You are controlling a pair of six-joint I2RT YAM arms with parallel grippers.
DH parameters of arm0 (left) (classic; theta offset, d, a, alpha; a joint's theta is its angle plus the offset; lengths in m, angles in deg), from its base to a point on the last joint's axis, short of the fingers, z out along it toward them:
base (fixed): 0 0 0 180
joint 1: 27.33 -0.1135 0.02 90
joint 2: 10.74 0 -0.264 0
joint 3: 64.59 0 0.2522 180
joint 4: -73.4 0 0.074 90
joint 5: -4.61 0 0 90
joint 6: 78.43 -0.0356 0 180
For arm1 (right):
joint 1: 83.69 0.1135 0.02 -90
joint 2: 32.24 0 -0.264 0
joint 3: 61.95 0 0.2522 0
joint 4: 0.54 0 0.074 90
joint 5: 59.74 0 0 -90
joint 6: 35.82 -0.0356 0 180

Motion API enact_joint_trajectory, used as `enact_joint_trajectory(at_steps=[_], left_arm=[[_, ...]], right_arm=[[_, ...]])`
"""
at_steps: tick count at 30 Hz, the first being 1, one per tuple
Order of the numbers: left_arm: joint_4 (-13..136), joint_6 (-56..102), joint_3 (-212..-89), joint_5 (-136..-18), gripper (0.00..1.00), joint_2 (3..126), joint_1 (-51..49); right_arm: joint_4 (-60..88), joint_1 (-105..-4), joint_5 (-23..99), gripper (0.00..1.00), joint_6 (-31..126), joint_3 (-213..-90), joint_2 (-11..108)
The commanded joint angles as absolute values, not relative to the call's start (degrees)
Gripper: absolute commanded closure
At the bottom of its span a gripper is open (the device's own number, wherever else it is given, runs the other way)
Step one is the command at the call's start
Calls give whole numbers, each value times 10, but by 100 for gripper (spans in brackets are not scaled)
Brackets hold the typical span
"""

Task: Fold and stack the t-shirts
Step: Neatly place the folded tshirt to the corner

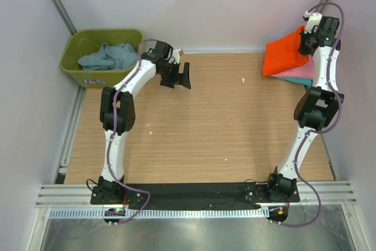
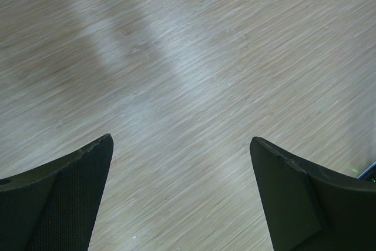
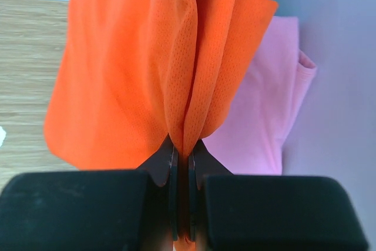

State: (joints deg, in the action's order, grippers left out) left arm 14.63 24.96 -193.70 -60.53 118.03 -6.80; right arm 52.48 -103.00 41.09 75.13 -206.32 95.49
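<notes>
Top view, table [image 1: 205, 127]: the orange t-shirt [image 1: 284, 57] sits at the 2 o'clock corner, on top of a stack. It is a bright, saturated orange and roughly folded. One edge is lifted off the pile and drawn up toward the right gripper [image 1: 306, 44], so the cloth hangs as a slanted, tented panel rather than lying flat. In the right wrist view the right gripper [image 3: 182, 156] has its jaws pressed nearly together on a pinched ridge of the orange t-shirt [image 3: 147, 74]. The fabric bunches into two vertical pleats rising toward 12 o'clock from the pinch, and a fine mesh-like knit texture is visible. The rest of the shirt spreads out smooth toward 9 o'clock. Under it lies the pink t-shirt [image 1: 305, 72], pale, flat and folded, showing at the 3 o'clock side of the right wrist view [image 3: 264, 104] with a hemmed edge against the wall. A thin strip of the teal t-shirt [image 1: 294, 80] shows beneath the pink one at the 6 o'clock edge of the stack. The blue-grey t-shirt [image 1: 111, 56] lies crumpled and unfolded inside the olive-green tub [image 1: 71, 58] at 10 o'clock, off the table's corner. The left gripper [image 1: 176, 79] hangs over bare wood near 11 o'clock, just beside the tub. In the left wrist view [image 2: 182, 192] its jaws are spread wide with nothing between them.
</notes>
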Motion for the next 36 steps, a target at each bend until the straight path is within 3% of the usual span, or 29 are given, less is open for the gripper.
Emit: enact_joint_trajectory(at_steps=[1,23,25,26,29,36], left_arm=[[157,247,-1938,-615,1,1177,-55],[150,223,-1928,-665,0,1166,-21],[150,222,-1929,-668,0,1164,-19],[151,222,-1929,-675,0,1164,-19],[153,225,-1930,-694,0,1161,-15],[167,229,-1980,-901,0,1141,0]], right_arm=[[476,-1048,387,99,764,-2099,957],[383,-1057,234,98,769,-2140,1040],[377,-1055,219,84,764,-2139,1043],[377,-1053,216,64,764,-2140,1041],[378,-1045,214,40,756,-2140,1021],[393,-1015,250,30,717,-2114,927]])
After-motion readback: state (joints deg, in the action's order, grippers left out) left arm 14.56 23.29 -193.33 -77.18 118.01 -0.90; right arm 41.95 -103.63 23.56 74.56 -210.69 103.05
